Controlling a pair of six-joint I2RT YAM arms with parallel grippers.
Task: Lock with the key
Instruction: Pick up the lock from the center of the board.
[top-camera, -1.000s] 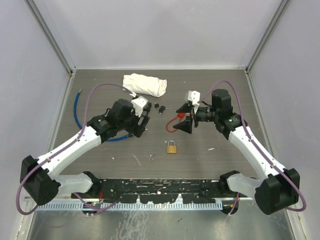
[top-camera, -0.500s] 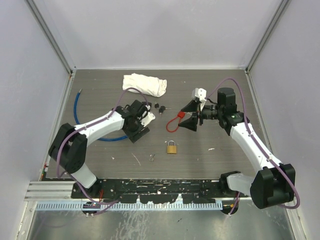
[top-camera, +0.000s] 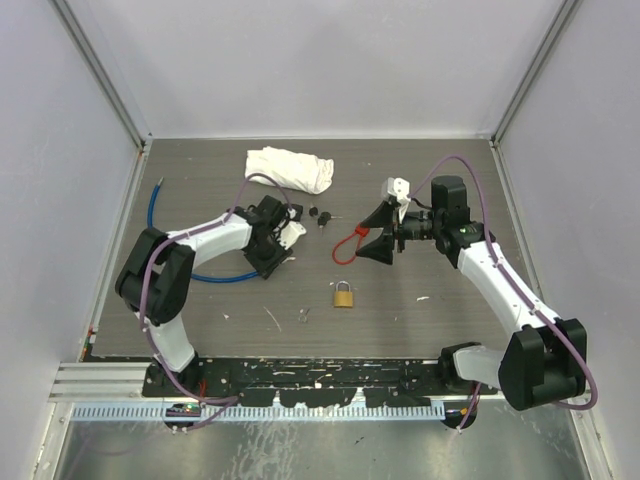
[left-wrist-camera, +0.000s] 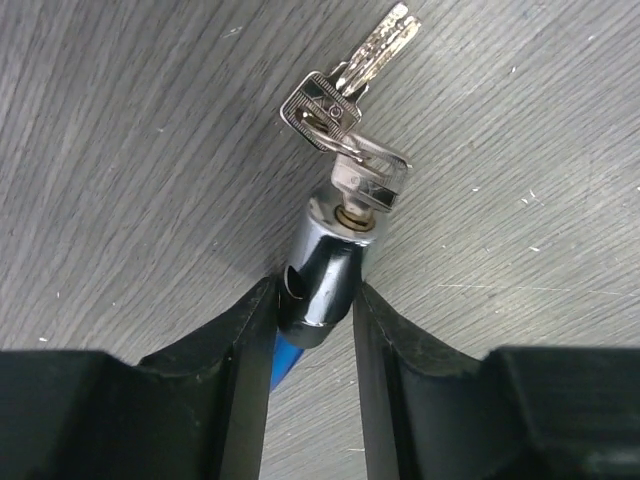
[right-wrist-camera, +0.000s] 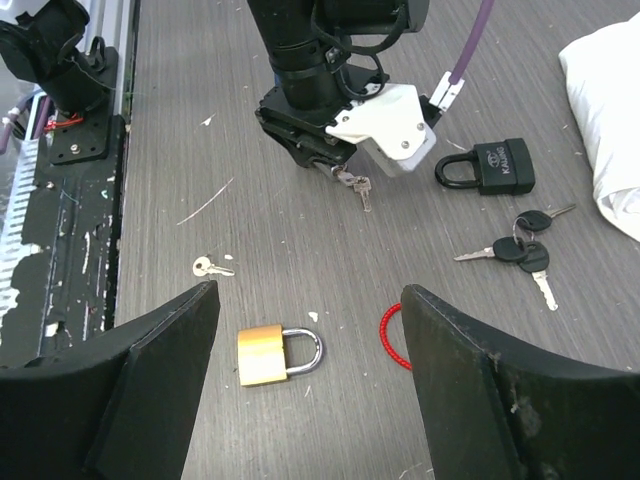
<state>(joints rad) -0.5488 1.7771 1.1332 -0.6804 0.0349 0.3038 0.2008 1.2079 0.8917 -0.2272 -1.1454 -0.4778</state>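
My left gripper is shut on the chrome head of a blue cable lock, one finger against each side. A key sits in the end of the head, with two more keys hanging from its ring and lying on the table. From above, the left gripper stands at the end of the blue cable. My right gripper is open and points sideways above the table, behind a brass padlock with its shackle shut, holding nothing. A small loose key lies left of that padlock.
A black padlock and a bunch of black-headed keys lie behind the left gripper. A red coiled cable lies under the right gripper. A white cloth sits at the back. A black rail runs along the near edge.
The left arm has folded back and its gripper has closed from open onto the chrome lock head. The right gripper has stayed open and has barely moved.
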